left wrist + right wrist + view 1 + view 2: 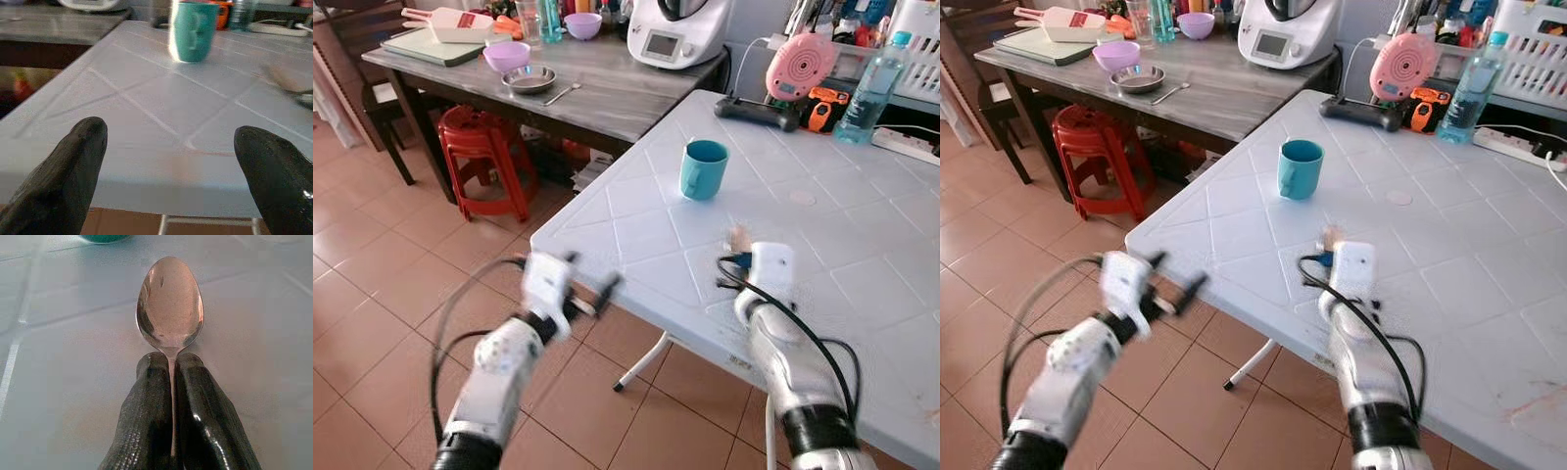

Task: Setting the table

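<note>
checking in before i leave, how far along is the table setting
Done: a teal mug stands on the white table. In hand: the right gripper is shut on a spoon over that table. Left: placing the spoon; the left gripper, open, holds nothing.

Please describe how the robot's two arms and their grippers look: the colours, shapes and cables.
Both arms are silver-grey tubes with a black ring at the lower end. Each carries a white boxy housing at the wrist and a loose black cable looping alongside. The left gripper and the right gripper each have two long black fingers, rounded at the tip, with a finely textured, slightly shiny surface.
</note>
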